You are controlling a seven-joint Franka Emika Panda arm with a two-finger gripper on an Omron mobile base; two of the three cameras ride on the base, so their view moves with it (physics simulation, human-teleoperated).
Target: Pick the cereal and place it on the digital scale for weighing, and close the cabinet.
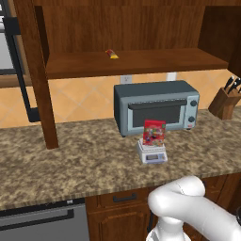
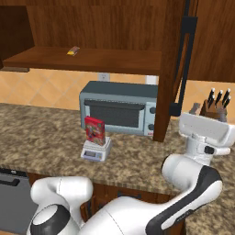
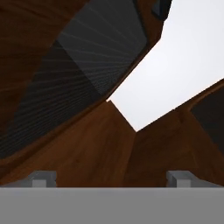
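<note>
A flat red cereal box (image 1: pixel 154 132) with a colourful printed front stands upright on the small square digital scale (image 1: pixel 152 153), set on a speckled granite counter (image 1: pixel 70 164) just before a boxy grey-blue toaster oven (image 1: pixel 156 106). The dark wooden cabinet (image 1: pixel 122 33) hangs open above. The gripper (image 3: pixel 112 178), jaws spread wide and empty, faces a panelled door (image 3: pixel 78 78).
</note>
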